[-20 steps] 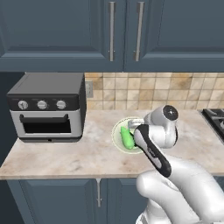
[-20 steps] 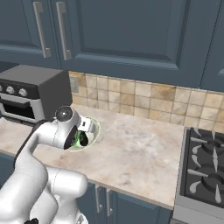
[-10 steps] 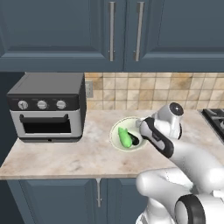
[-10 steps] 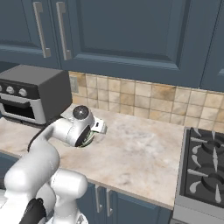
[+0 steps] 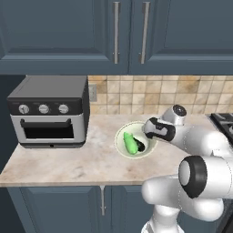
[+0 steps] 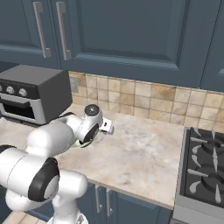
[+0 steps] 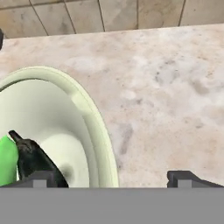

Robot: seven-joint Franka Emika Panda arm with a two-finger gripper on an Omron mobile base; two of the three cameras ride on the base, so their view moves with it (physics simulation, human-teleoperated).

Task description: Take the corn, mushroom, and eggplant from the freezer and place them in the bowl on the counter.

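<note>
So the bowl (image 5: 119, 141) sits on the table (image 5: 68, 161), a bit right of the toaster oven (image 5: 48, 111) and in front of the tiled backsplash (image 5: 136, 95). Inside it, the corn (image 5: 130, 143) lies as a bright green cob, and the eggplant (image 5: 139, 145) is tucked right against it on the side nearer the arm, dark and slim. From the hand view you get the same pair at the lower left: a sliver of green corn (image 7: 6, 161) at the frame edge, with the blackish eggplant (image 7: 33, 161) just beside it, resting in the bottom of the bowl (image 7: 94, 118). Can't spot the mushroom in the bowl from any angle, it may be hidden by the other two.

The gripper (image 7: 111, 178) hangs over the bowl's rim on the arm's side, roughly straddling it: one fingertip shows above the bowl's inside near the eggplant, the other over bare marbled table (image 7: 166, 96). The jaws are spread wide with nothing between them. In the left base view the wrist sits just right of the bowl, and the fingers themselves are too small and tucked in to make out there. In the right base view the arm covers most of the bowl, with a bit of rim (image 6: 78, 144) peeking out under the wrist. A stove (image 6: 205, 168) sits at the far right end of the table (image 6: 140, 153).
</note>
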